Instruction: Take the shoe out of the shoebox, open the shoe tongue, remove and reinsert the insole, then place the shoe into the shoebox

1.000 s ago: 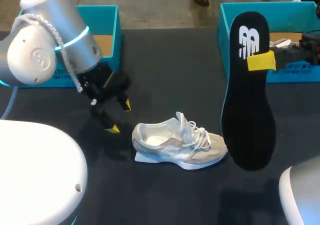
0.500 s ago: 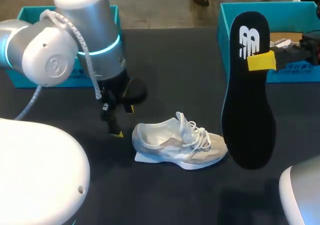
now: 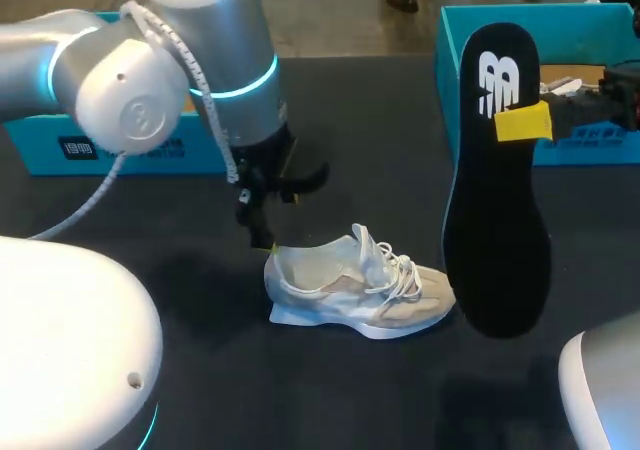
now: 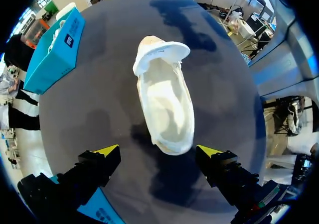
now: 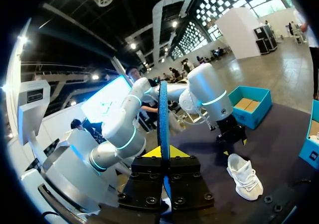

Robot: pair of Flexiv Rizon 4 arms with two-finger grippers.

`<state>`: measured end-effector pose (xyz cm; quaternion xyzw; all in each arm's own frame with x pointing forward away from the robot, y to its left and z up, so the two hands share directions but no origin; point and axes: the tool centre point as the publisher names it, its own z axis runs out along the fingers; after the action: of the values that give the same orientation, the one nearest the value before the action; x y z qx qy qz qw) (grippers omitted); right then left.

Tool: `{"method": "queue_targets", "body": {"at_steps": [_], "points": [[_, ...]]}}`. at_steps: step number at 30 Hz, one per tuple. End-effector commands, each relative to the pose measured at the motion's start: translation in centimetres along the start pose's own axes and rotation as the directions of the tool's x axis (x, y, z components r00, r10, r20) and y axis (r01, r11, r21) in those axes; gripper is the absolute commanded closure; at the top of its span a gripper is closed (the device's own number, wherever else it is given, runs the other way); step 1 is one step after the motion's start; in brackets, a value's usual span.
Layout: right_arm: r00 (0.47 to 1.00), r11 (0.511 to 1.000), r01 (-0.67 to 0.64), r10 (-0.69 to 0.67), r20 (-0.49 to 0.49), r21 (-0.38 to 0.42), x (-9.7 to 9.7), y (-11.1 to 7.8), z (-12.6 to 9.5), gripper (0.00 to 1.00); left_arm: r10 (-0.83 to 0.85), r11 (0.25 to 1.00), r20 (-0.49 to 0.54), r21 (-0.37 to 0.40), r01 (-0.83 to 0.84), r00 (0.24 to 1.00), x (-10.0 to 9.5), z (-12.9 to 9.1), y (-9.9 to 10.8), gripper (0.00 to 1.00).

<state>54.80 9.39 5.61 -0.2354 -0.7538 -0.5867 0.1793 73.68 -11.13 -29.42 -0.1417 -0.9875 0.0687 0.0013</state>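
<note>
Since the table (image 3: 380, 120) is carrying the shoe (image 3: 350, 285) in the open, outside both the right shoebox (image 3: 590, 30) and the left shoebox (image 3: 60, 145), I am counting the take-out as done. The insole (image 3: 497, 200) is hanging upright in the air near the toe, clear of the shoe, so I am judging removal done as well. The tongue looks laid back, though I am not reading it with certainty. Reinserting the insole and boxing the shoe are what is remaining.

The right gripper (image 5: 164, 154) is clamping the insole edge-on, both fingers pressing its two faces near the logo end. The left gripper (image 4: 157, 150) is hovering over the heel with its fingers spread wide, one on each side and a gap showing on both. It is holding nothing. Whether it is brushing the heel I am unable to tell.
</note>
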Motion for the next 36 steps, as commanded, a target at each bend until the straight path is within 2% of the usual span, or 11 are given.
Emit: {"method": "queue_targets", "body": {"at_steps": [1, 5, 12, 26, 32, 33, 34, 35, 36], "points": [[1.0, 1.0, -0.003, 0.003, 0.0, 0.008, -0.1, 0.4, 0.2, 1.0, 0.016, 0.999, -0.014, -0.031, -0.017, 1.0, -1.2, 2.2, -1.9, 0.0], [1.0, 1.0, -0.003, 0.003, 0.0, 0.008, -0.1, 0.4, 0.2, 1.0, 0.031, 0.999, 0.016, -0.042, -0.03, 0.999, -1.6, 3.1, -2.9, 0.0], [1.0, 1.0, -0.003, 0.003, 0.0, 0.008, -0.1, 0.4, 0.2, 1.0, 0.02, 1.0, 0.019, -0.005, -0.02, 1.0, -2.3, 5.3, -4.7, 0.0], [1.0, 1.0, -0.003, 0.003, 0.0, 0.008, -0.1, 0.4, 0.2, 1.0, -0.057, 0.998, 0.029, 0.04, 0.056, 0.998, -3.5, 8.0, -5.7, 0.0], [1.0, 1.0, -0.003, 0.003, 0.0, 0.008, -0.1, 0.4, 0.2, 1.0, -0.052, 0.998, 0.012, 0.043, 0.051, 0.999, -3.4, 9.1, -6.4, 0.17], [1.0, 1.0, -0.003, 0.003, 0.0, 0.008, -0.1, 0.4, 0.2, 1.0, -0.051, 0.998, 0.01, 0.043, 0.051, 0.999, -3.3, 9.2, -6.4, 0.23], [1.0, 1.0, -0.003, 0.003, 0.0, 0.008, -0.1, 0.4, 0.2, 1.0, -0.052, 0.998, 0.009, 0.044, 0.051, 0.999, -3.3, 9.3, -6.5, 0.53], [1.0, 1.0, -0.003, 0.003, 0.0, 0.008, -0.1, 0.4, 0.2, 1.0, -0.05, 0.998, 0.011, 0.042, 0.05, 0.999, -3.3, 9.4, -6.5, 0.58], [1.0, 1.0, -0.003, 0.003, 0.0, 0.008, -0.1, 0.4, 0.2, 1.0, -0.05, 0.998, 0.01, 0.041, 0.049, 0.999, -3.3, 9.4, -6.5, 0.68]]}}
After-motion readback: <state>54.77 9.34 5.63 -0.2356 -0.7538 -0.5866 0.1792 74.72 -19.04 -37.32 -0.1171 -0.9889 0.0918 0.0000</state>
